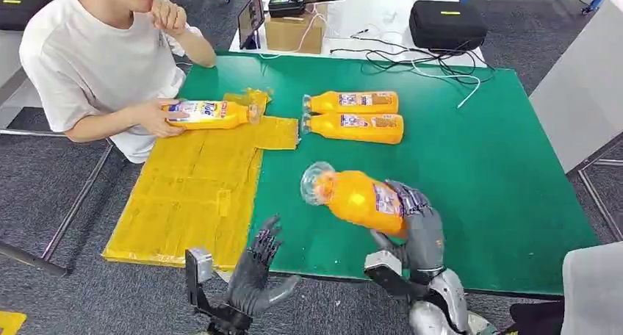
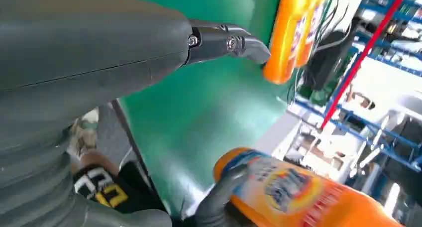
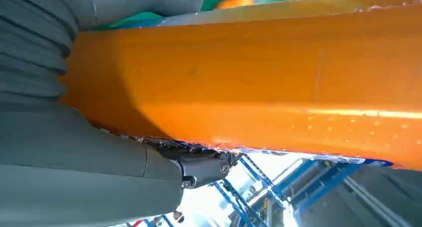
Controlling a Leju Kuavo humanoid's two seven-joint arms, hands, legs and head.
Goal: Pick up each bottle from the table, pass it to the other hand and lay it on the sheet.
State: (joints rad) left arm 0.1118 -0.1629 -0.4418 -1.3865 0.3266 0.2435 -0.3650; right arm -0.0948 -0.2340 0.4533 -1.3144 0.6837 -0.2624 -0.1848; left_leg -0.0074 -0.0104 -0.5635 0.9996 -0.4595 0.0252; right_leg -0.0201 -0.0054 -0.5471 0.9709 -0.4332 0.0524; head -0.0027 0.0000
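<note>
Bottle is gripped in the right hand, beside the empty, spread-fingered left hand.

The held bottle runs off the right wrist picture's edge (label seen in the left wrist picture); the bottle labels on the table are too small to read.

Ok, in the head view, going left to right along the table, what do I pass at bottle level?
Person's hand → bottle it holds on the yellow sheet → two bottles lying side by side on the green table.
</note>
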